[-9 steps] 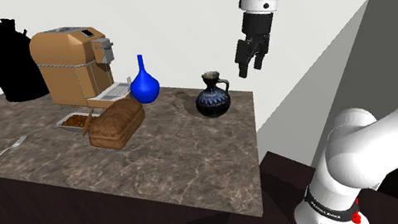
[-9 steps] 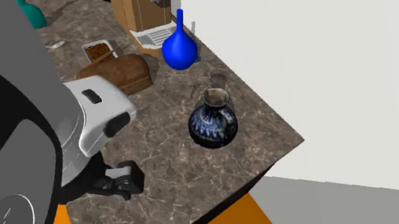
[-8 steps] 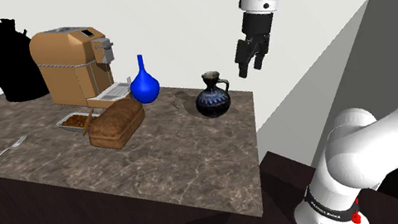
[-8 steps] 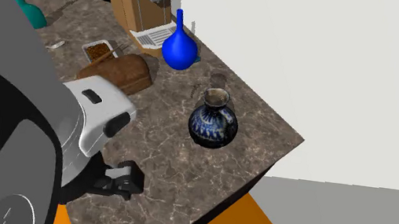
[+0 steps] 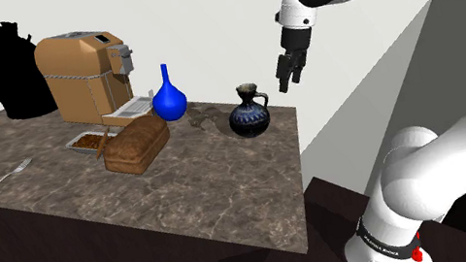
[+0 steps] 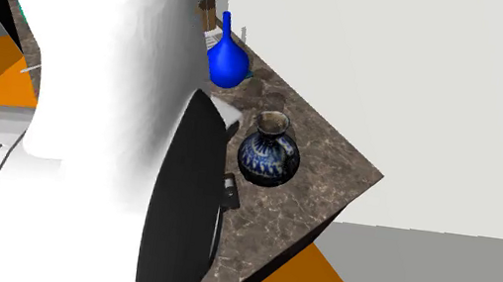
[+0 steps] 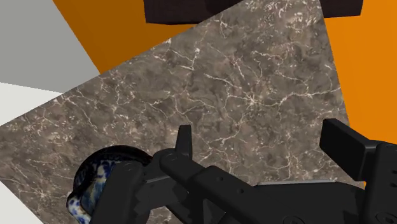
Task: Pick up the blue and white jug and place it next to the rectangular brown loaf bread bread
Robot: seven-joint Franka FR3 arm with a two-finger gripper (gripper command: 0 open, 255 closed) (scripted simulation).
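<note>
Pincer [image 5: 290,83] wide open, empty — in the air, apart from the blue-and-white jug [image 5: 249,113]

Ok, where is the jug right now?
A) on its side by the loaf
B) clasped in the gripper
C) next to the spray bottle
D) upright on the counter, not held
D: the jug stands upright on the counter, and the open gripper hangs above, clear of it.

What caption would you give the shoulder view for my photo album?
Open black gripper hovers above and right of the blue-and-white jug; the brown loaf waits farther left.
</note>
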